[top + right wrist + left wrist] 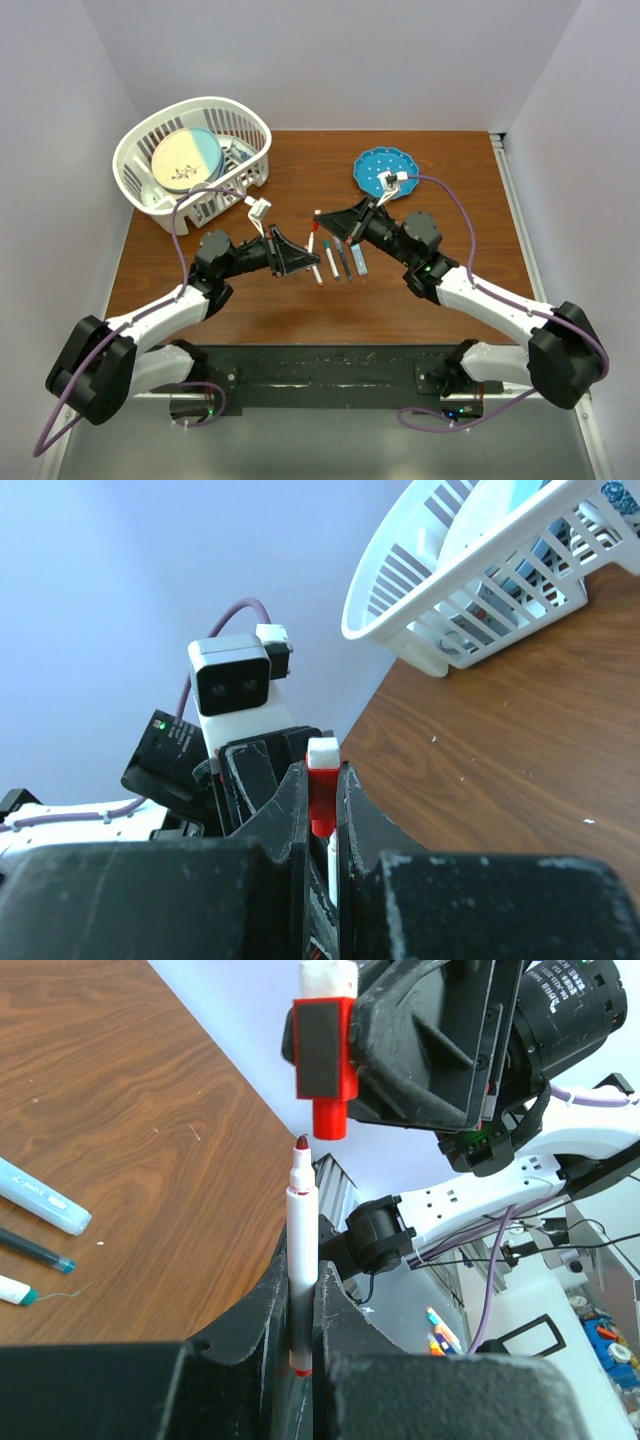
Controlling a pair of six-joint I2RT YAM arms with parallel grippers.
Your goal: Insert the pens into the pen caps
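Two grips: your left gripper (302,1280) clamps the red-tipped pen (300,1215), your right gripper (321,780) the red cap (325,1060). Tip and cap are just apart.

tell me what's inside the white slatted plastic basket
A round plate, half cream and half light blue, fills most of the white basket. Small bluish things beside it are too unclear to name; anything under the plate is covered.

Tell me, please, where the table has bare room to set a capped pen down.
Free: the far strip of table between the basket and the blue plate; the near strip between the loose pens and the table's edge; the right side past the plate. Crowded: the centre, where the left claw and right claw meet beside the loose pens.
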